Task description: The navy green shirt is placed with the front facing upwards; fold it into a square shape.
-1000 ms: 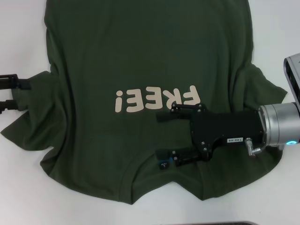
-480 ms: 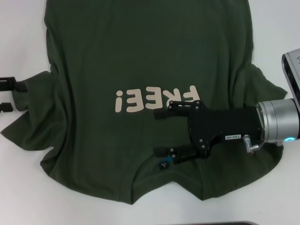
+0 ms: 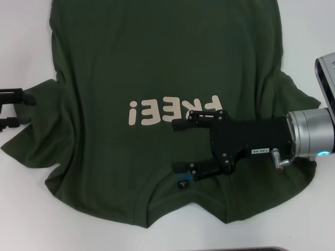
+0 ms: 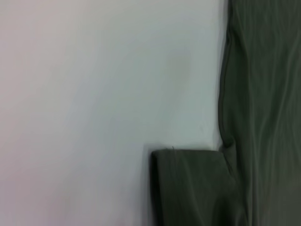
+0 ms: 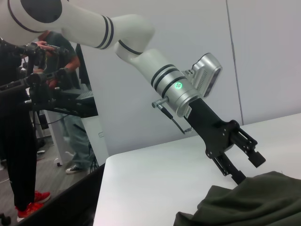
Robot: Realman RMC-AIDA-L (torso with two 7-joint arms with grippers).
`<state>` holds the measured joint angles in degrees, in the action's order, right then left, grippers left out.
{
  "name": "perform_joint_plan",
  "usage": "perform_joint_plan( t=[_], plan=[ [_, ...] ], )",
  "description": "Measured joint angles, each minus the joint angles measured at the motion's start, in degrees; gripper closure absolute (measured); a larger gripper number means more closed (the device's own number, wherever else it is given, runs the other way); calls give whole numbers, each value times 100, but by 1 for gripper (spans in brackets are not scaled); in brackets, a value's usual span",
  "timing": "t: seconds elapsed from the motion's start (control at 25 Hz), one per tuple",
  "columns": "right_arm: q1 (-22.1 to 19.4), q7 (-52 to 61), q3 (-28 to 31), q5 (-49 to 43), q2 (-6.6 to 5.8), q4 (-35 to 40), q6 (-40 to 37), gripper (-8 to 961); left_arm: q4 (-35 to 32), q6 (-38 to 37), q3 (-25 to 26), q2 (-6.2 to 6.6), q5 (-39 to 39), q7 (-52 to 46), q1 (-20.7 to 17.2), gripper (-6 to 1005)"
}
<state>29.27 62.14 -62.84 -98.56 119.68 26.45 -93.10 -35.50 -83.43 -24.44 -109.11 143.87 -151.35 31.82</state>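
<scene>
Since a moment ago the right gripper (image 3: 178, 146) has stayed almost still over the shirt (image 3: 157, 78), fingers spread, just below the "FREE!" lettering (image 3: 175, 111). The left gripper (image 3: 20, 109) has shifted a little at the sleeve edge, fingers apart. The shirt lies front-up on a white table (image 3: 31, 198). The right wrist view shows a person (image 5: 19, 117) standing beyond the table.
</scene>
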Motion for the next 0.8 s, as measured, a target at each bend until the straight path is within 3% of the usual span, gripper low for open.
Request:
perform_joint_plan(
  t=[0.8],
  plan=[
    [-4, 0, 0, 4, 1, 1, 11, 38, 164, 264, -256, 16, 9, 5, 96, 196]
  ],
)
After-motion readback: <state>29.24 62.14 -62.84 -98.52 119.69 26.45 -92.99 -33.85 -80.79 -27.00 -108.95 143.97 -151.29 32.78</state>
